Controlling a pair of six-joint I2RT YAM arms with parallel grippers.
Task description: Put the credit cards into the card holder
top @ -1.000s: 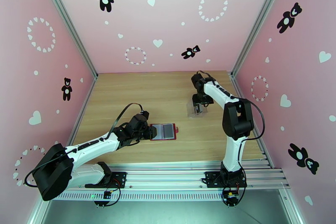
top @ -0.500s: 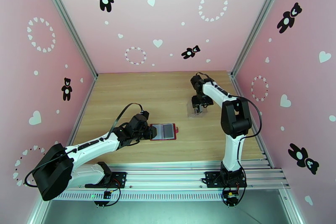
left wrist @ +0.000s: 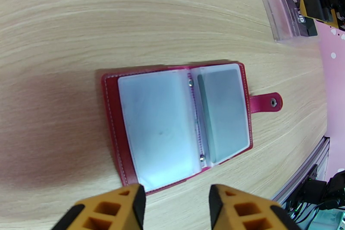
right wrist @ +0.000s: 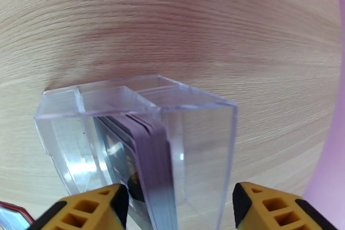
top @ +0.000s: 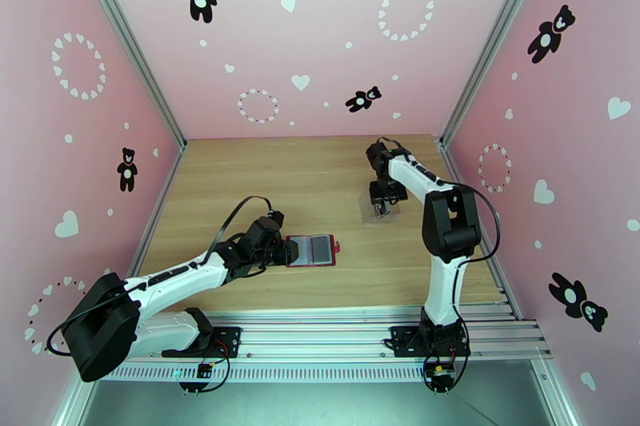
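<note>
The credit cards [right wrist: 146, 157] stand on edge as a dark stack inside a clear plastic box [right wrist: 194, 110], right of centre in the top external view [top: 379, 209] on the wooden table [top: 304, 172]. The right gripper [right wrist: 177, 209] hangs over it, its 2 yellow fingers spread with the stack and the box's wall between them; whether they touch, I cannot tell. The card holder [left wrist: 172, 123] lies open flat at mid-frame, pale grey sleeves up, snap tab [left wrist: 267, 102] pointing right. The left gripper [left wrist: 177, 209] sits just beside its edge, jaws released and grasping nothing.
</note>
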